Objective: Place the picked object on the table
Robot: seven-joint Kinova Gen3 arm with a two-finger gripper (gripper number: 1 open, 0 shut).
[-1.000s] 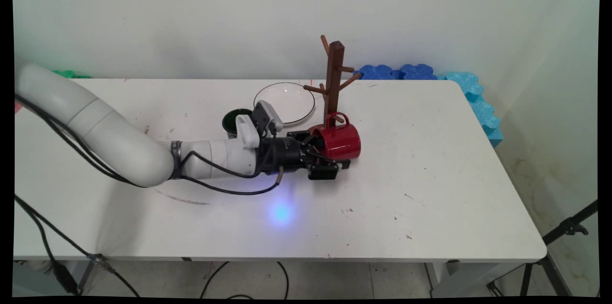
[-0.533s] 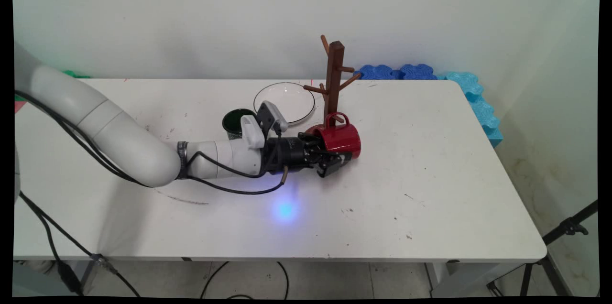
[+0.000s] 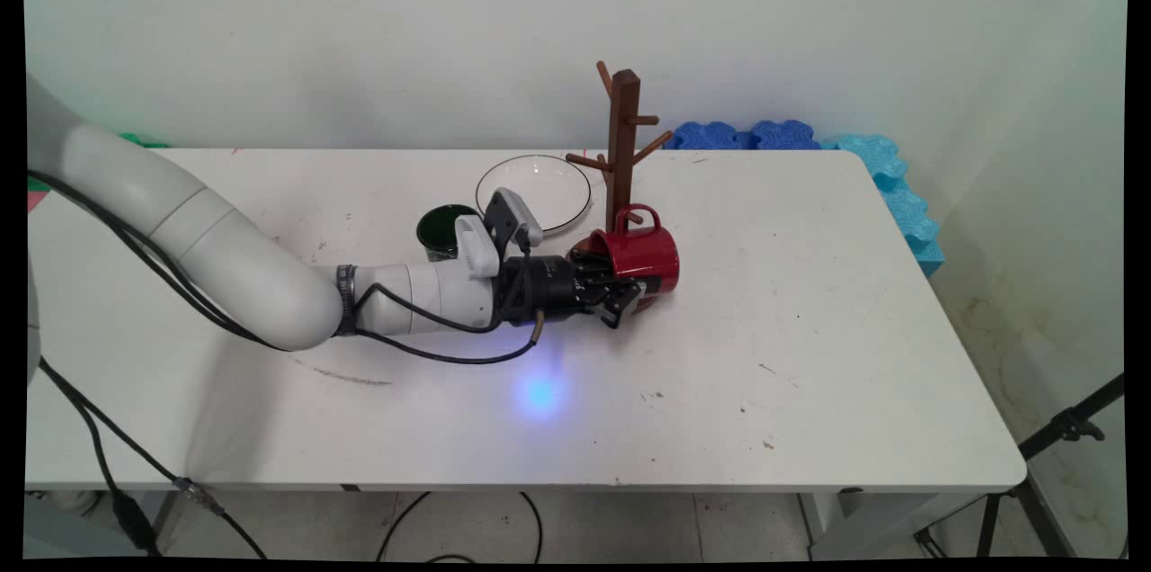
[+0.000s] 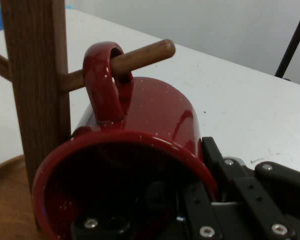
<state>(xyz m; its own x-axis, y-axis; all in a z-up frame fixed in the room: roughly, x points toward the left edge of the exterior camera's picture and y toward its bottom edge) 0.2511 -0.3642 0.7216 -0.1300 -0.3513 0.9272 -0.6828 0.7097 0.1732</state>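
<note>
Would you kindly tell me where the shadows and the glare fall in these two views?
Main view: the arm throws a soft shadow on the table below it, and the red mug, held in the gripper, bears a faint sheen on top. Hand view: a bright streak of glare runs down the mug's side and its handle glints, while the mug's inside lies in deep shadow.

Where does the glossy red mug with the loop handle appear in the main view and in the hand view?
Main view: the glossy red mug lies tipped at table centre, at the foot of the brown wooden mug tree, with the black gripper clamped on its rim.
Hand view: it fills the lower centre, mouth toward the camera, handle looped over a peg.
Shared landmark: the mug tree's post.
</note>
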